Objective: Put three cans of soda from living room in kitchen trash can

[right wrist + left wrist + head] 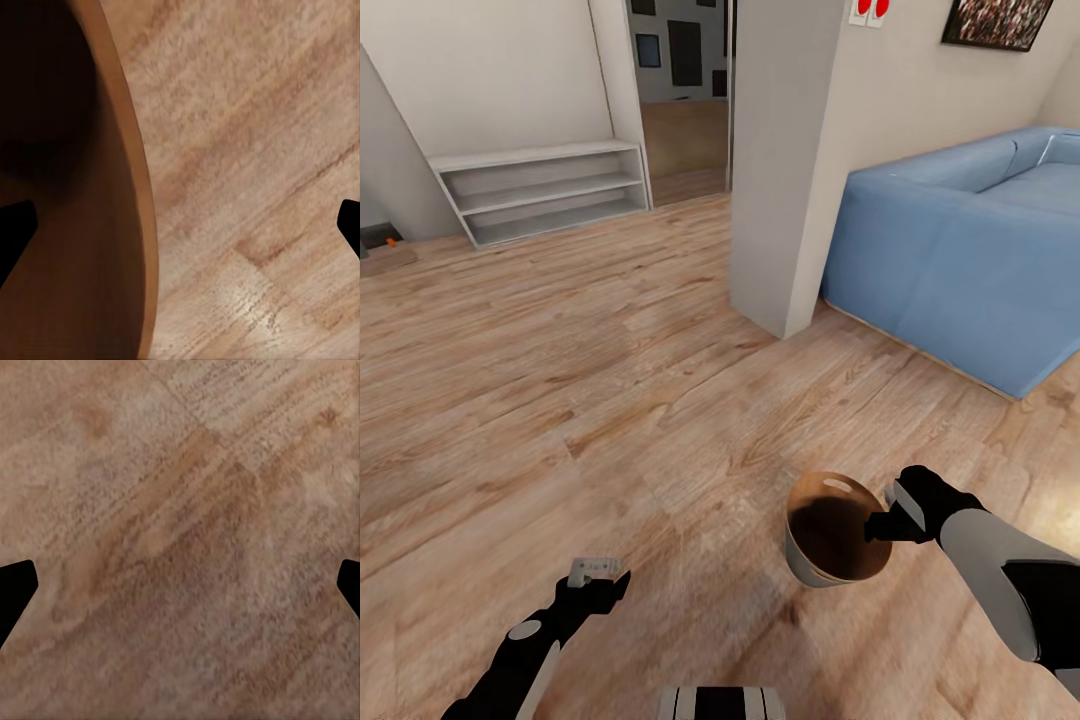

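- My right fingers [884,524] grip the rim of the round tapered bin, grey outside and coppery brown inside [830,535], holding it tilted above the wooden plank floor [610,400]; its oval handle hole faces up on the far rim.
- In my right wrist view the bin's brown wall [112,225] runs between my finger tips, dark inside.
- My left fingers [596,572] hang low over the floor, spread wide and empty; my left wrist view has bare planks [180,540] between the tips.
- Ahead stand a white square pillar [785,160], a blue sofa [970,250] to its right, and a low white open shelf unit [545,190] against the far wall.
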### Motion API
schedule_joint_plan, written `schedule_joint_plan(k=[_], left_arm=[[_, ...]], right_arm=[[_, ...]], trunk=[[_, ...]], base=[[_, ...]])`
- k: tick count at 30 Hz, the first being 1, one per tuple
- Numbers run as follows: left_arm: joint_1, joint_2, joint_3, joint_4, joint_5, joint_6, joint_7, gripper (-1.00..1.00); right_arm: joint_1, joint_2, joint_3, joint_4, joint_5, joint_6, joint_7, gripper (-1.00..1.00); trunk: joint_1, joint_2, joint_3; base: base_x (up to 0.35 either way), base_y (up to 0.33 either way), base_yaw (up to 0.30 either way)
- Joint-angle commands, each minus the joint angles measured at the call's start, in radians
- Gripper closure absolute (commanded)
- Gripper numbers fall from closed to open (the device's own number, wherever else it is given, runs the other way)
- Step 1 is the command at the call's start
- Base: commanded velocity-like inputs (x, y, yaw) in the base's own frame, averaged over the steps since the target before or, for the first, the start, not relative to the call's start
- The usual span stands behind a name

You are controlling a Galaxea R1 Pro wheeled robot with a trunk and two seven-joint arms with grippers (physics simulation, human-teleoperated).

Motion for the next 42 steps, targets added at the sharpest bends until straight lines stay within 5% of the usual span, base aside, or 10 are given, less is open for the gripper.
schedule_joint_plan(k=[1, 5, 6, 33, 42], left_arm=[[0.000, 0.000, 0.000, 0.000, 0.000, 0.000, 0.000, -1.00], [0.000, 0.000, 0.000, 0.000, 0.000, 0.000, 0.000, -1.00], [0.000, 0.000, -0.001, 0.000, 0.000, 0.000, 0.000, -1.00], [0.000, 0.000, -0.001, 0.000, 0.000, -0.001, 0.003, -1.00], [0.000, -0.001, 0.000, 0.000, -0.003, 0.000, 0.008, -1.00]], right_arm=[[0.000, 0.000, 0.000, 0.000, 0.000, 0.000, 0.000, -1.00], [0.000, -0.002, -0.001, 0.000, 0.000, 0.000, 0.000, -1.00], [0.000, -0.002, -0.001, 0.000, 0.000, 0.000, 0.000, 1.00], [0.001, -0.006, -0.004, -0.004, 0.000, -0.031, 0.000, 1.00], [0.035, -0.002, -0.005, -0.003, -0.005, -0.071, 0.002, 1.00]], trunk=[[0.000, 0.000, 0.000], [0.000, 0.000, 0.000], [0.000, 0.000, 0.000], [0.000, 0.000, 0.000], [-0.004, 0.002, 0.035]], base=[[0.000, 0.000, 0.000], [0.000, 0.000, 0.000], [0.000, 0.000, 0.000], [0.000, 0.000, 0.000], [0.000, 0.000, 0.000]])
